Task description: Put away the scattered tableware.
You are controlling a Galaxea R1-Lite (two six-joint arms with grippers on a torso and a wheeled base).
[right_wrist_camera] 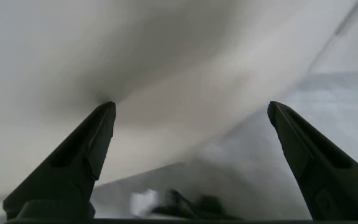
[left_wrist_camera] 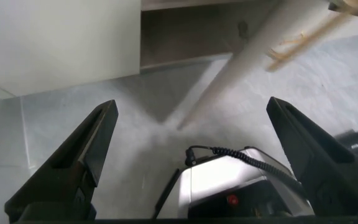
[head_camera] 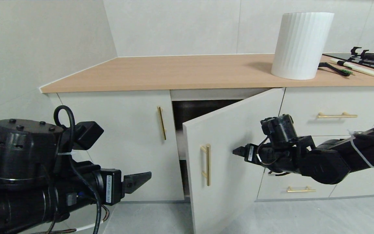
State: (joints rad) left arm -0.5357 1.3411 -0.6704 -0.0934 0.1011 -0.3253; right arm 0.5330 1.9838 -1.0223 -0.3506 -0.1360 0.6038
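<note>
On the wooden countertop (head_camera: 174, 71) at the far right lie a black-handled utensil (head_camera: 334, 69) and a long cream-coloured utensil (head_camera: 357, 68), beside a tall white ribbed container (head_camera: 300, 45). Below, a white cabinet door (head_camera: 232, 156) with a gold handle (head_camera: 207, 164) stands partly open, showing a dark interior (head_camera: 200, 109). My right gripper (head_camera: 235, 151) is right up against the door's face (right_wrist_camera: 135, 62), just right of the handle; it (right_wrist_camera: 190, 106) is open and holds nothing. My left gripper (head_camera: 148, 178) hangs low at the left, open and empty (left_wrist_camera: 191, 106), above the floor.
A gas hob (head_camera: 373, 58) sits at the counter's far right. The neighbouring door (head_camera: 125, 143) at the left is closed, and drawers with gold handles (head_camera: 336, 115) are at the right. The open door's edge (left_wrist_camera: 247, 56) swings out over the grey floor (head_camera: 304, 217).
</note>
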